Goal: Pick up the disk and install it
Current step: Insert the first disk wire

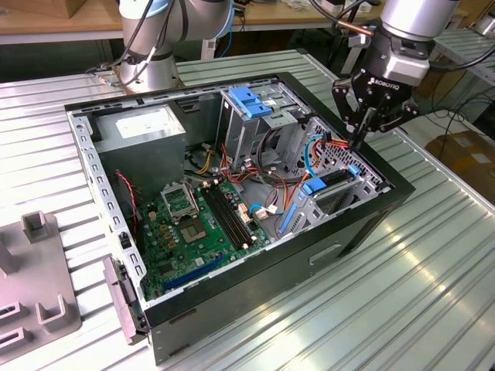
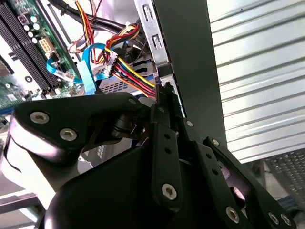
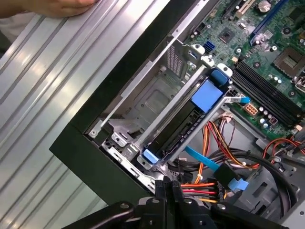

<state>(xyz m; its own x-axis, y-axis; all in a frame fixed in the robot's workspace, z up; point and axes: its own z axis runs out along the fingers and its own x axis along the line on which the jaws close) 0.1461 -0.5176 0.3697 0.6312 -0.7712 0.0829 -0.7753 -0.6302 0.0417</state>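
Observation:
The disk (image 3: 177,128) stands on edge in the metal drive bay at the case's corner, seen in the first wrist view with its light-blue bracket (image 3: 208,94) along it. In the exterior view the disk (image 1: 333,178) sits low in the case at the exterior view's right. My gripper (image 1: 360,140) hangs just above the bay's far end, over the red and orange cables (image 3: 200,187). Its black fingers (image 2: 162,124) are almost closed with something thin between them. The gripper (image 3: 171,191) tips lie close to the cable connector beside the disk's end.
The open black computer case (image 1: 356,232) lies on a ribbed metal table (image 1: 433,294). Inside are the motherboard (image 1: 193,224), a grey power-supply box (image 1: 143,131) and a tall metal cage with a blue tab (image 1: 251,100). A grey fixture (image 1: 39,294) sits at the exterior view's left. A hand (image 3: 57,5) rests on the table.

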